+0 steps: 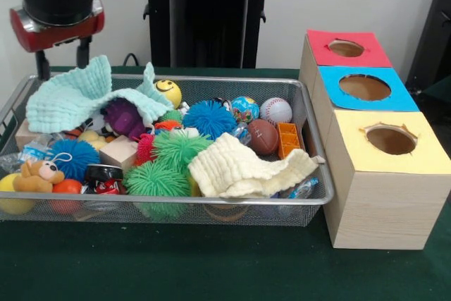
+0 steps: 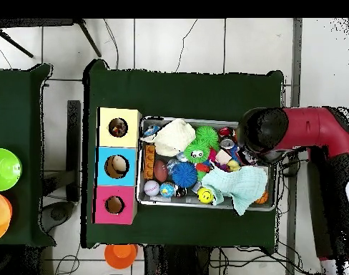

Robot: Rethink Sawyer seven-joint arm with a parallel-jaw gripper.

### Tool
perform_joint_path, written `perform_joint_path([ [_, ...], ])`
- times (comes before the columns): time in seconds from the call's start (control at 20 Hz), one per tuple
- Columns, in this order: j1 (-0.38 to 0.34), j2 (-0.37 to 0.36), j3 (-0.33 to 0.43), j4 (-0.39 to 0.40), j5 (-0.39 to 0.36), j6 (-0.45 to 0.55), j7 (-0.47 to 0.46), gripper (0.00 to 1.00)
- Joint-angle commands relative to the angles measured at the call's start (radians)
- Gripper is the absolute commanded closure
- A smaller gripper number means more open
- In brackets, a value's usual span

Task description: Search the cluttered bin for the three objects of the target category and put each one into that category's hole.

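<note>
Looks like nothing's been sorted yet: the yellow hole point(image 1: 391, 139) seems empty, and I can't spot any of the three printed bundles in the bin point(image 1: 313, 147), so they're probably buried under the cloths and spiky balls. The arm point(image 1: 56, 1) sits over the bin's far corner, claw open, so I can tell it's not holding anything.

red and black arm point(image 1: 56, 1) hangs high at the side, wrist pointing down.

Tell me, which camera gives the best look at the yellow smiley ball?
The front view: the smiley ball shows its face clearly, sitting by the mint cloth at the bin's far side. Overhead it is only a small yellow dot.
</note>
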Motion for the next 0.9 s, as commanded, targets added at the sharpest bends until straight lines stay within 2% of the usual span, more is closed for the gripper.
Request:
perform_joint_path([
  [0.05,-0.032,0.108,-0.031,-0.072,-0.086,0.062,-0.347,0.0],
  [0.3,-0.047,0.168,-0.033,-0.098,-0.069,0.066,-0.367,0.0],
  [0.6,-0.061,0.199,-0.023,-0.063,-0.028,0.027,-0.339,0.0],
  [0.9,-0.068,0.227,-0.017,-0.053,-0.024,0.004,-0.325,0.0],
])
